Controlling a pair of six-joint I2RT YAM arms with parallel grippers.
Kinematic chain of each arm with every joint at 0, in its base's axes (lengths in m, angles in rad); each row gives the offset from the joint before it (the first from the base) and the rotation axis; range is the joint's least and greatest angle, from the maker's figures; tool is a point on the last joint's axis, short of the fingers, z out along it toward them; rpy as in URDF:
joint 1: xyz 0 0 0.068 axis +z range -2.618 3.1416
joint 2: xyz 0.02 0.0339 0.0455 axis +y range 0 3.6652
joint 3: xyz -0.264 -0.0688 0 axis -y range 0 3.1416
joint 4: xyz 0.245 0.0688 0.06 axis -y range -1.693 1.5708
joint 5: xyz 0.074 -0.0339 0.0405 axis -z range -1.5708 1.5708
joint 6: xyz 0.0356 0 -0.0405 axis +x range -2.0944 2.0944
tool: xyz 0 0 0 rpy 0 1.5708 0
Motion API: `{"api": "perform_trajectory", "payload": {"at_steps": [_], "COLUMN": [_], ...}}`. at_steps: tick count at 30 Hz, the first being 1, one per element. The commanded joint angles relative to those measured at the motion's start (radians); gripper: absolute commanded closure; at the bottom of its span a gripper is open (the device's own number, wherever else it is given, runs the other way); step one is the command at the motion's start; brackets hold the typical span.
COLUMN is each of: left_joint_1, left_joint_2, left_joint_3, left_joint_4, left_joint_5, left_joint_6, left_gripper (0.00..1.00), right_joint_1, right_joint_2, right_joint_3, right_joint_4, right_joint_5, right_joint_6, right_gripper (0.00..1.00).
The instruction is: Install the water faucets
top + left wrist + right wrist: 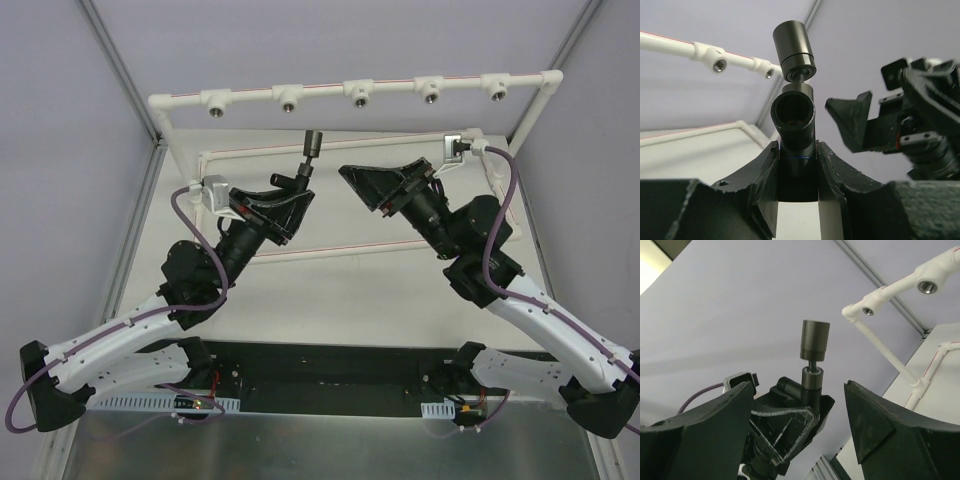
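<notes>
The left gripper (797, 146) is clamping the lower stem of a black faucet (793, 112). The faucet is standing upright between its fingers, its knob rising above the fingertips and well above the desk (350, 290). The right gripper (380, 172) is hanging wide apart and holding nothing, just beside the faucet and facing it. The row of white pipe fittings (355, 92) is sitting beyond and above both grippers.

Since only the stem is being pinched, the faucet is likely to tilt or slip if the right gripper nudges it while closing in. A tilted faucet is then likely to meet a threaded mouth off-axis and jam or drop.
</notes>
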Motion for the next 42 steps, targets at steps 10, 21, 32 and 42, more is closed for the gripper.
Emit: {"api": "perform_trajectory", "payload": {"at_steps": [10,21,32,42], "left_joint_1": [0.002,0.002,0.001,0.002], "left_joint_2": [0.017,0.061,0.066,0.077], "left_joint_3": [0.043,0.086,0.097,0.098], "left_joint_4": [0.183,0.192,0.195,0.206], "left_joint_5": [0.155,0.295,0.335,0.343], "left_joint_6": [-0.56,-0.61,-0.61,-0.619], "left_gripper": [1.0,1.0,1.0,1.0], "right_joint_1": [-0.001,-0.001,-0.002,-0.001], "right_joint_2": [-0.01,-0.023,-0.04,-0.039], "right_joint_3": [0.04,0.025,0.015,0.011], "right_joint_4": [0.089,0.09,0.102,0.102], "right_joint_5": [-0.236,-0.233,-0.217,-0.217], "right_joint_6": [-0.049,-0.049,-0.049,-0.041], "right_gripper": [0.23,0.3,0.4,0.49]}}
